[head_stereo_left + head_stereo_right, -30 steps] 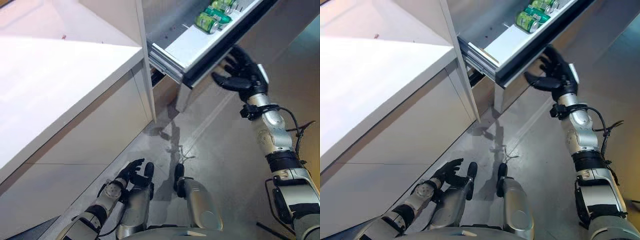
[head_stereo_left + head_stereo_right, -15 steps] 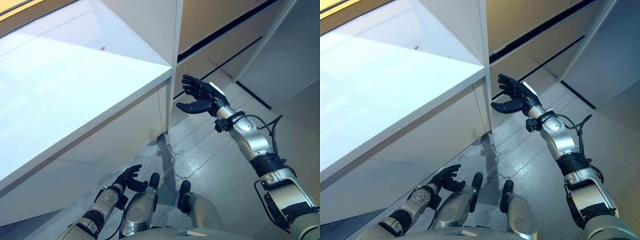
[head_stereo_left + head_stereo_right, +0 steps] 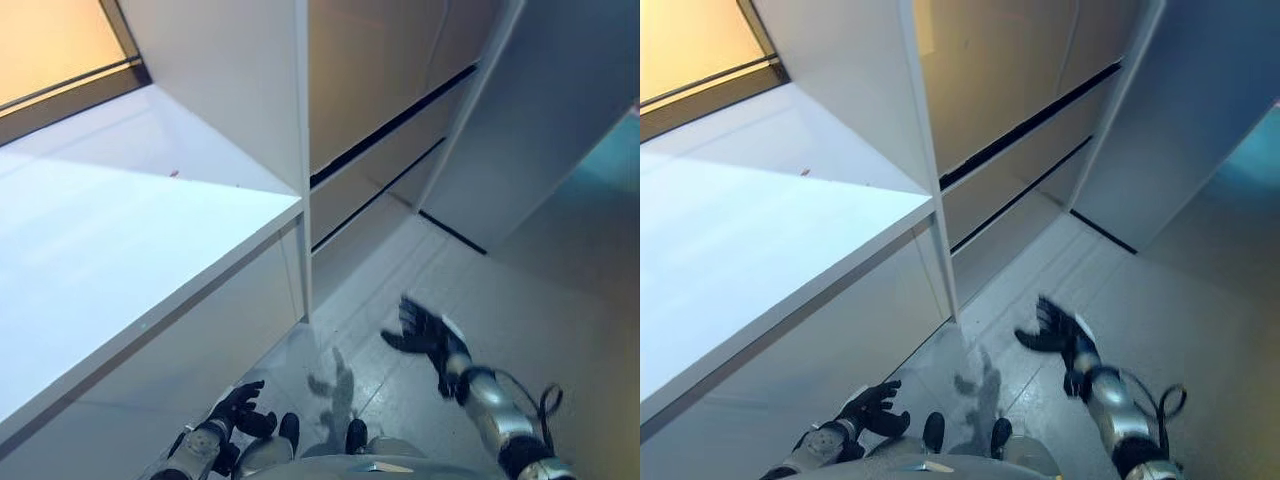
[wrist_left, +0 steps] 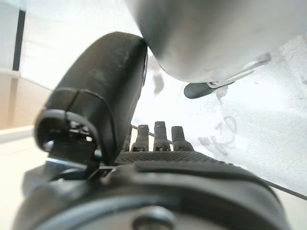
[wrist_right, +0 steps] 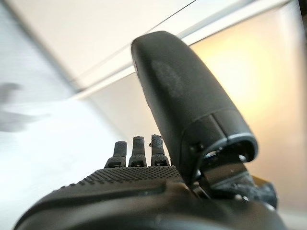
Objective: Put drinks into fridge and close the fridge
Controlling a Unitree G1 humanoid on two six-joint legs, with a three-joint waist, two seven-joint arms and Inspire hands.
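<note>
Beside the white table (image 3: 150, 210), the fridge drawers (image 3: 385, 130) sit flush, right hand (image 3: 425, 330) and left hand (image 3: 235, 405) both loose and empty, so the task looks finished.

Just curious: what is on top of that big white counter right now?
The white counter looks bare apart from one tiny reddish speck. Its far left end runs out of view, so that part cannot be checked.

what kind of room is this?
Probably a kitchen or a kitchen mock-up: a white countertop over plain white cabinet fronts, beige drawer fronts with dark gaps between them beside it, and a glossy grey floor. No drinks are visible.
</note>
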